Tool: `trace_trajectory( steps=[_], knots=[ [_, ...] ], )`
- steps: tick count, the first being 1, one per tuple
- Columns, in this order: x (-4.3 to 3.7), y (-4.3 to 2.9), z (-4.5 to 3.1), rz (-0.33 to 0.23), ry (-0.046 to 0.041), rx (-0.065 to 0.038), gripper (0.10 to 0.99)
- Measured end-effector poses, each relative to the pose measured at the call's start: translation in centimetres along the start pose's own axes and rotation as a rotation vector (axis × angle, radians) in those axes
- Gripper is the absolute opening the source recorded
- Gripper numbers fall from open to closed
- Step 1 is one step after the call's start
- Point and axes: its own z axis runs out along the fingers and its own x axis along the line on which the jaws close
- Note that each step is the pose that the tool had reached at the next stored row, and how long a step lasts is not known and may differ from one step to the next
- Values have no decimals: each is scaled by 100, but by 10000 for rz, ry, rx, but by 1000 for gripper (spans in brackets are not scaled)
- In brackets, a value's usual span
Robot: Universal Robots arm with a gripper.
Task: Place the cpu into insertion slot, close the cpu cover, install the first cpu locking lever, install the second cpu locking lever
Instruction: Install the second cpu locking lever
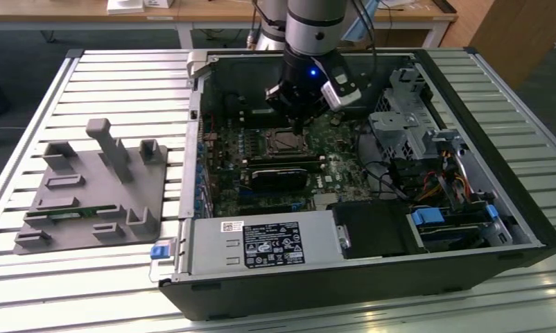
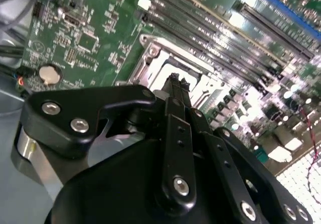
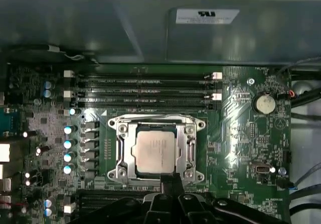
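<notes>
Pale cpu (image 3: pixel 155 151) seated in the insertion slot (image 3: pixel 122 156), silvery cpu cover (image 3: pixel 156 122) framing it; black gripper (image 3: pixel 170 180) fingertips just beside its edge

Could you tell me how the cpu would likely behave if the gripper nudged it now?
The cpu is a flat square with a metal top, so probably stiff, unlikely to tip. It sits inside the insertion slot under the cpu cover, so a nudge from the gripper probably wouldn't slide it.

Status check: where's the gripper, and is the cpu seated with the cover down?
Gripper shut, empty, fingertips at the socket's edge. Cpu seated in the insertion slot. Cpu cover down around it. Nothing in the way.
</notes>
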Motion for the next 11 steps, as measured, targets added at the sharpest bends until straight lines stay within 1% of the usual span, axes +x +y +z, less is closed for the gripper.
trace_trajectory(
  steps=[7, 11],
  knots=[
    [0, -24, 0, 0, 0, 0, 106],
    [-1, -101, 1, 0, 0, -1, 106]
  ],
)
